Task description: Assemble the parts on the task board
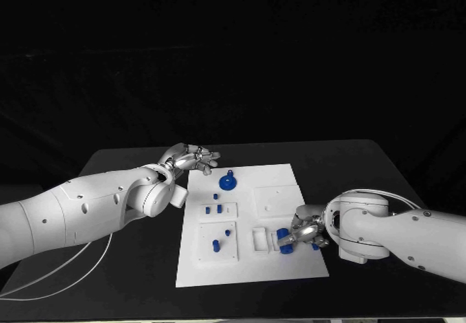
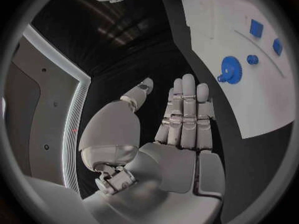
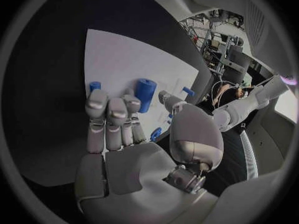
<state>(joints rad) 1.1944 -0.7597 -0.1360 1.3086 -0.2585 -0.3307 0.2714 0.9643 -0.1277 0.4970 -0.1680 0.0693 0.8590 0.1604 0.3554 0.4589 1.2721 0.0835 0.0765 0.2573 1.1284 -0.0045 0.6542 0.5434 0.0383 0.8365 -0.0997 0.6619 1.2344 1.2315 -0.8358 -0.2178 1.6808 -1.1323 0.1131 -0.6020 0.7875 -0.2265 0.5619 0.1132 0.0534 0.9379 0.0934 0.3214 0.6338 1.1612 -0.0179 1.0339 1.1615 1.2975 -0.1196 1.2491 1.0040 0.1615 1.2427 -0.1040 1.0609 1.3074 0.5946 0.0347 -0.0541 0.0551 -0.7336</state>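
A cylinder on the board is being reached for by the right hand, fingers apart, nothing clamped; closing round it is called for next. The left hand hovers beside the board, fingers straight together, nothing held.

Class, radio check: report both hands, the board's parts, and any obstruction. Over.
Left hand open, off the task board's far-left corner. Right hand over the board's right edge, fingers at a blue cylinder, grasp unclear. Blue gear loose on board. No obstruction seen.

Lighting: dim room, black surround. The white task board is lit brightly from above; small shadows are cast beside the parts. Wrist views: strong fisheye bending at the rims, dark circular frame, soft blur toward edges.
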